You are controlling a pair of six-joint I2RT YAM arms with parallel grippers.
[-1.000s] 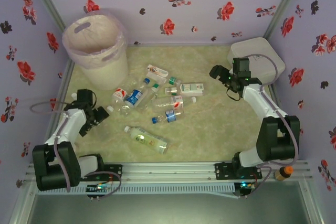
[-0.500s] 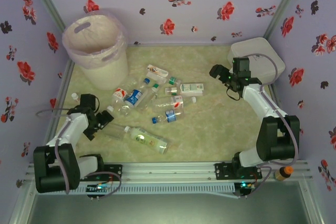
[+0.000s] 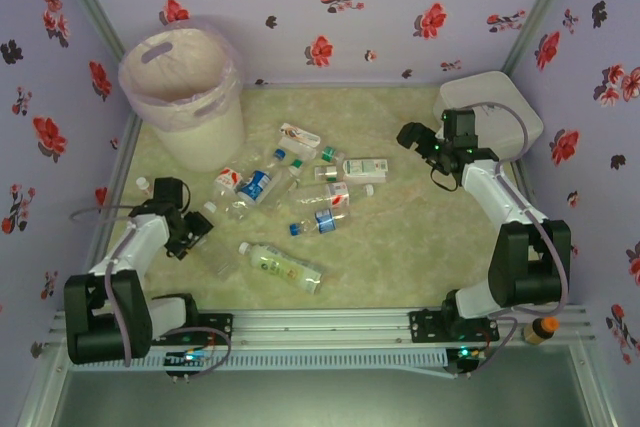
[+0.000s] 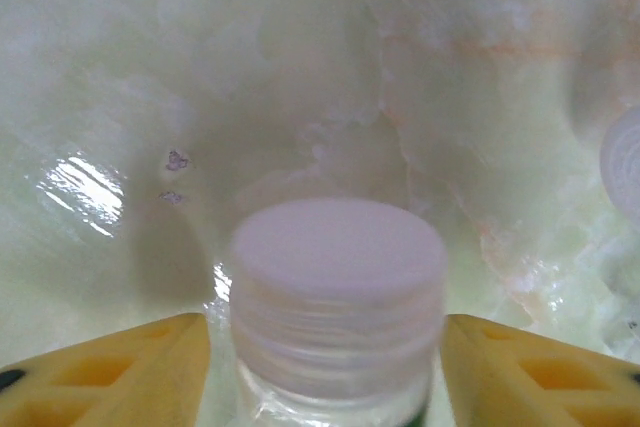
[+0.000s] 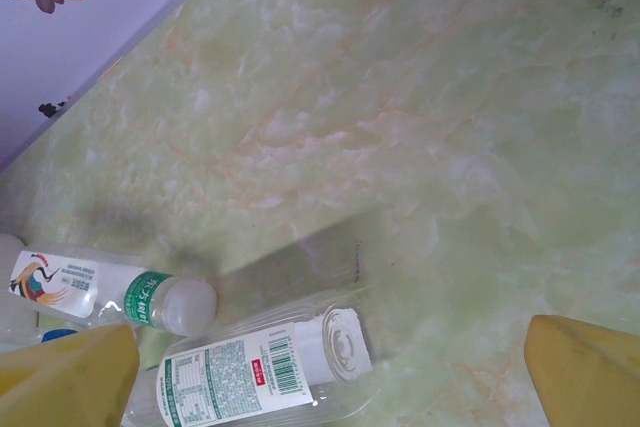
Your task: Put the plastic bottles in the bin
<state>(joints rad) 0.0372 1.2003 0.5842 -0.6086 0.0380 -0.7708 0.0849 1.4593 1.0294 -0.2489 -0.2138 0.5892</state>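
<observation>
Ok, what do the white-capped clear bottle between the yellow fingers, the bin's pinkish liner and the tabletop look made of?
White-capped clear bottle: thin see-through plastic, ridged matte cap. Pinkish liner of the tall white bin: translucent plastic film, crinkled, with handle holes. Pale green tabletop: glossy, marble-veined, glare; stone or printed laminate, hard to say.

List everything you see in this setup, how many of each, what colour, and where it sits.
bin: one, white with pinkish bag liner, far left corner.
plastic bottles: roughly ten, clear with blue, red, green or white labels, scattered mid-table; exact count unclear.
white-capped bottle: one, clear, near left.
lidded box: one, white, far right corner.
orange-capped bottle: one, brownish, near right by the rail.
table: one, pale green marble pattern.
walls: lilac with red flowers, on three sides.
left pincer: one, yellow fingers, open astride the white-capped bottle's neck.
right pincer: one, yellow fingers, wide open, far right.
</observation>
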